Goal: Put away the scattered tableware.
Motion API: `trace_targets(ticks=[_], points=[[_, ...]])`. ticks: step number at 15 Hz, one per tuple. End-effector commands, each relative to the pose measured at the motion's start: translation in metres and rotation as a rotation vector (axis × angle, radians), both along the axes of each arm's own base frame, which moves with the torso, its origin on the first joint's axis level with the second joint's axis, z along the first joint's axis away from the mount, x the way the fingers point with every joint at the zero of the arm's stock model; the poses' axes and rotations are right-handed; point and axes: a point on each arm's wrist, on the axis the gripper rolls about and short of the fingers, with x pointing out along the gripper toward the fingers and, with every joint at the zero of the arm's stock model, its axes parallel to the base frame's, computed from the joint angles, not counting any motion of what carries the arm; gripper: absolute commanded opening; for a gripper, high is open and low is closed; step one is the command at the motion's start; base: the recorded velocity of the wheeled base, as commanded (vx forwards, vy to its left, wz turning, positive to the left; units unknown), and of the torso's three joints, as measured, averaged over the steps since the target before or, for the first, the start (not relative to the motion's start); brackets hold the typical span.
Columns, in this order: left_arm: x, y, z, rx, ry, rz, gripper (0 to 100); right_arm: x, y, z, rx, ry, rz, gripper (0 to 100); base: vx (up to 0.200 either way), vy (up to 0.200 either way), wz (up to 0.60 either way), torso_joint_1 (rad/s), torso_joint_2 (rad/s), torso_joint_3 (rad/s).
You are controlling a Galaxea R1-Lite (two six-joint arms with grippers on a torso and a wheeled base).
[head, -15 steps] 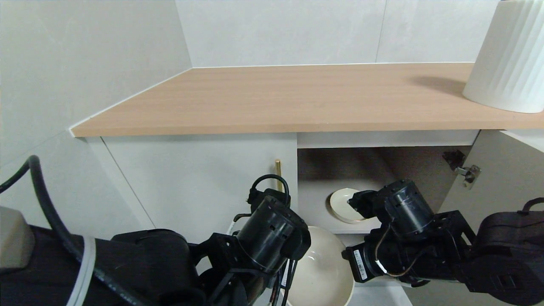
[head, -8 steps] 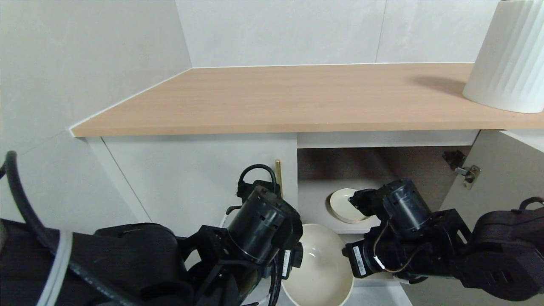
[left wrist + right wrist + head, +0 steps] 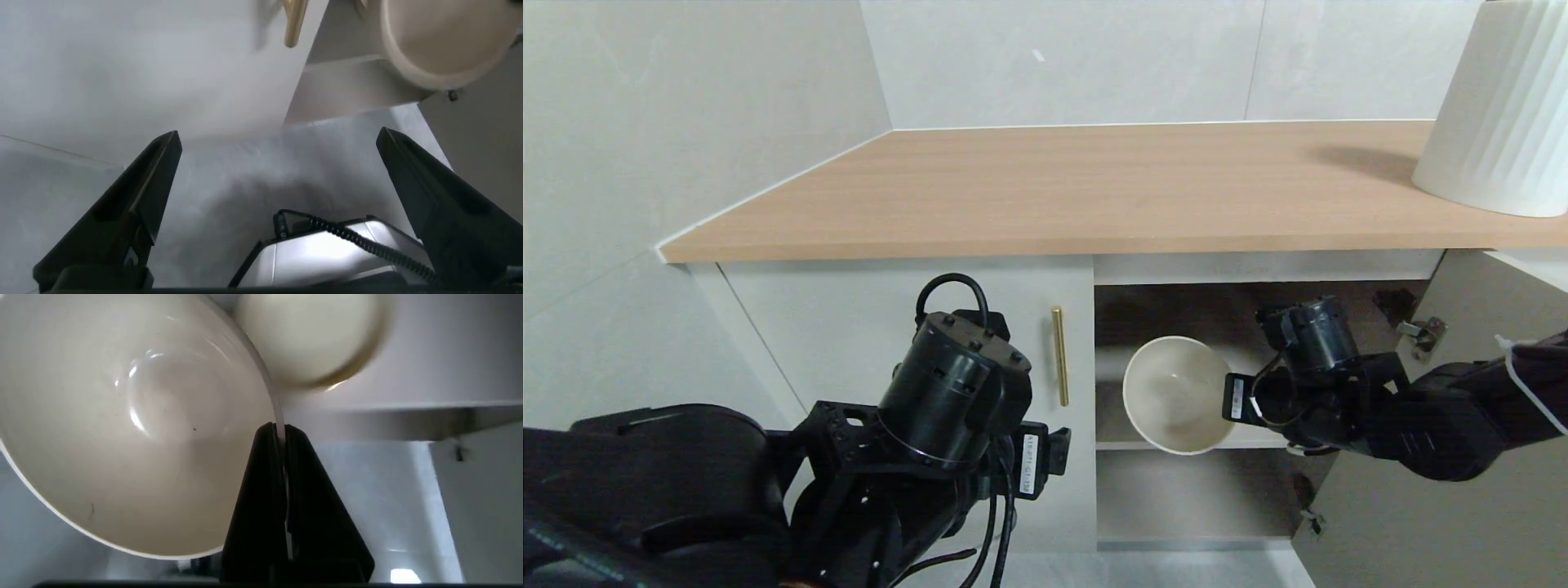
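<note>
The bowl [image 3: 1176, 394] looks slippery and breakable, so the right gripper [image 3: 283, 453] pinches its rim near the shelf [image 3: 1112, 433] (left gripper [image 3: 278, 140] jaws spread wide).

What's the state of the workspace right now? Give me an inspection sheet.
Surface: wooden countertop, a white ribbed container at its right end.
Job's things: cream bowl held tilted before the open cabinet's shelf; small plate on that shelf.
Clutter: nothing seen.
Grippers: right gripper shut on the bowl's rim; left gripper open, holding nothing.
Cables: black cable loop on the left wrist, apart from the bowl.
Surroundings: closed door with brass handle; right door swung open; grey tiled wall.
</note>
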Motion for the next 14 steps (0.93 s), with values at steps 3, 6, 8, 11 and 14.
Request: trace_targets(ticks=[3, 6, 8, 11, 14], points=[[0.000, 0.002, 0.003, -0.008, -0.007, 0.007, 100, 0.040, -0.020, -0.020, -0.001, 0.011, -0.173, 0, 0.000, 0.000, 0.00, 0.000, 0.00, 0.000], [0.001, 0.003, 0.002, -0.007, -0.006, 0.010, 100, 0.058, -0.025, -0.035, 0.007, 0.028, -0.221, 0, 0.000, 0.000, 0.00, 0.000, 0.00, 0.000], [0.001, 0.003, 0.002, -0.007, -0.006, 0.010, 100, 0.067, -0.025, -0.046, 0.015, 0.046, -0.241, 0, 0.000, 0.000, 0.00, 0.000, 0.00, 0.000], [0.001, 0.003, 0.002, -0.006, -0.006, 0.009, 100, 0.080, -0.028, -0.064, 0.015, 0.065, -0.275, 0, 0.000, 0.000, 0.00, 0.000, 0.00, 0.000], [0.001, 0.003, 0.002, -0.004, -0.005, 0.009, 100, 0.088, -0.027, -0.067, 0.035, 0.058, -0.294, 0, 0.000, 0.000, 0.00, 0.000, 0.00, 0.000]])
